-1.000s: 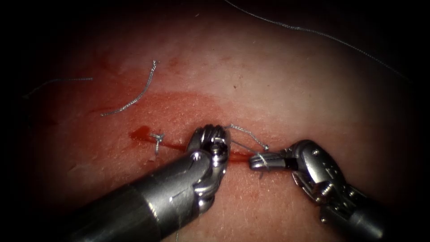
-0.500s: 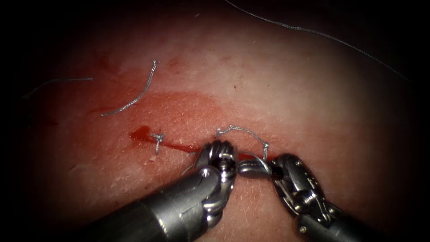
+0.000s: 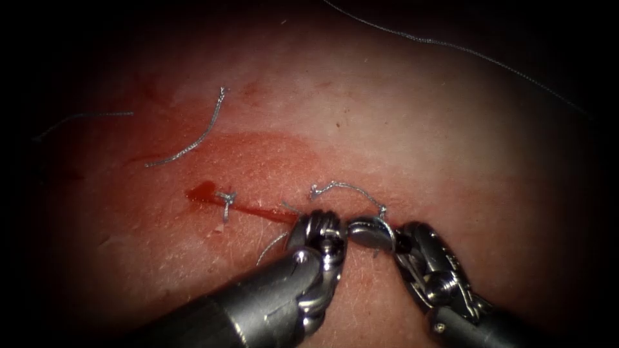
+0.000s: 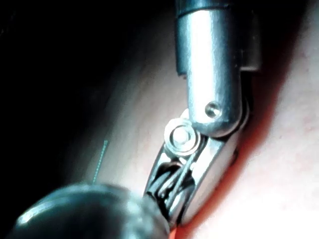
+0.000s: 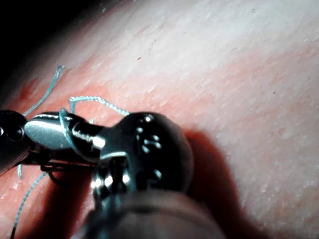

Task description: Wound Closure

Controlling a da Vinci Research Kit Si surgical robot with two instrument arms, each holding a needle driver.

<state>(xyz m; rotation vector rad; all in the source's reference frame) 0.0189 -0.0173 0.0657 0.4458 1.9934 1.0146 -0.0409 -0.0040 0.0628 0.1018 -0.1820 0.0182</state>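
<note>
The cut (image 3: 258,211) runs across the tissue (image 3: 400,116), with a tied knot (image 3: 225,197) at its left end. My right tool (image 3: 365,232) comes in from the lower right, its jaws shut with a loop of thread (image 3: 389,237) wound around them. The right wrist view shows the same wrap on the right tool (image 5: 46,130). A short thread tail (image 3: 348,187) arches over the cut just behind the tools. My left tool (image 3: 318,227) meets the right tool's tip over the cut, and a strand (image 3: 271,247) trails from beneath it. What it holds is hidden.
Two cut ends of thread (image 3: 193,138) (image 3: 84,116) lie on the tissue at the upper left. A long thread (image 3: 451,46) crosses the upper right. Red fluid (image 3: 201,191) pools at the cut's left end and stains the skin around it.
Both tools have come lower in the endoscope view. The right tool swung left until its tip met the left tool. The thread tail kept much the same arch.
</note>
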